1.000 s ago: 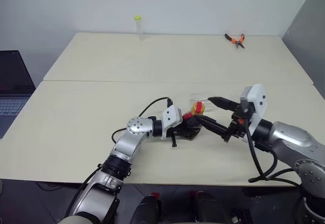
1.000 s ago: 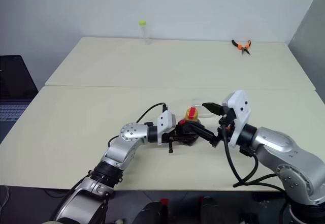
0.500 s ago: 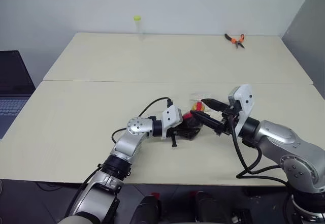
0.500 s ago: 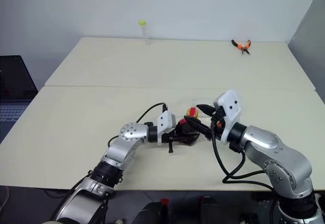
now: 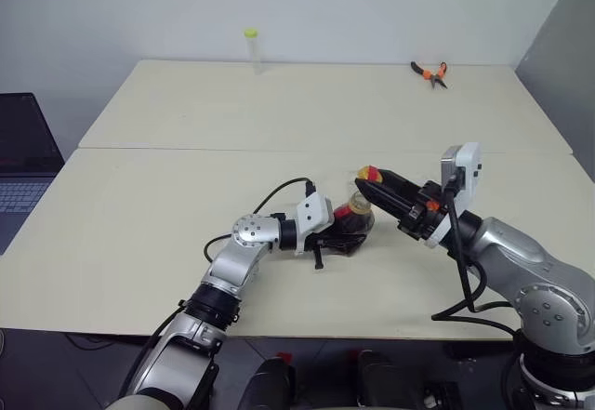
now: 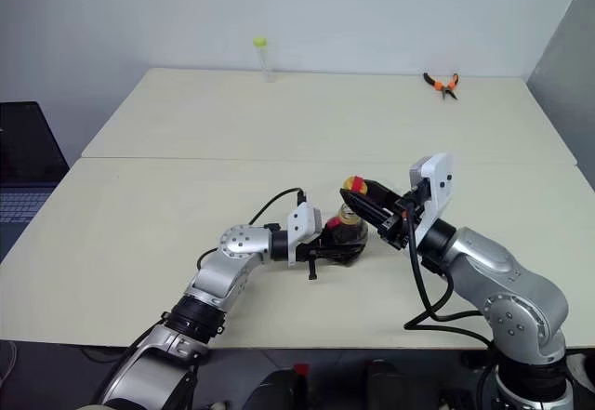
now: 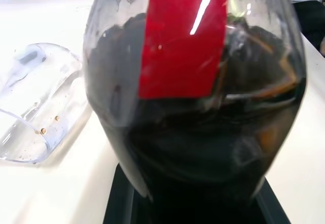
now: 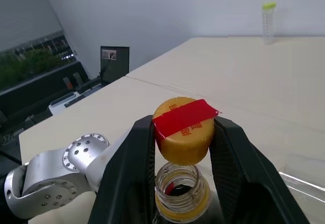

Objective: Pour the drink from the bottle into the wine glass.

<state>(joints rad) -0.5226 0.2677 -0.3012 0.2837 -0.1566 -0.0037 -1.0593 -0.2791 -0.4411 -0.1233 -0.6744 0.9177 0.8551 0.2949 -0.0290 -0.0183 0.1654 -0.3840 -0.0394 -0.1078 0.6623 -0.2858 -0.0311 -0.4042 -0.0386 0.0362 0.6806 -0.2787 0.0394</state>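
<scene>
- Yellow plastic is sitting between the right gripper's (image 8: 184, 148) black fingers: they are pinching the cap (image 8: 184, 128), with its strip of red tape, just above the bottle's open mouth and apart from it.
- Uncapping is looking like the step in hand, with the pour not yet begun.
- The left gripper (image 5: 346, 235) is clamping the bottle (image 5: 351, 224) around its bulbous body, holding it upright near the front-middle of the table (image 5: 186, 187), and the drink (image 7: 203, 148) is filling most of it, dark behind the red label.
- The left arm is reaching across toward the right, its forearm running low over the tabletop; the right arm is coming in from the right, its gripper pointing inward and left over the bottle's neck.
- The wine glass (image 7: 35, 107) appears to be lying on its side just beside the bottle, though I cannot be sure of its pose.
- Next, I judge, the cap needs setting aside and the glass standing upright before any tilting.
</scene>
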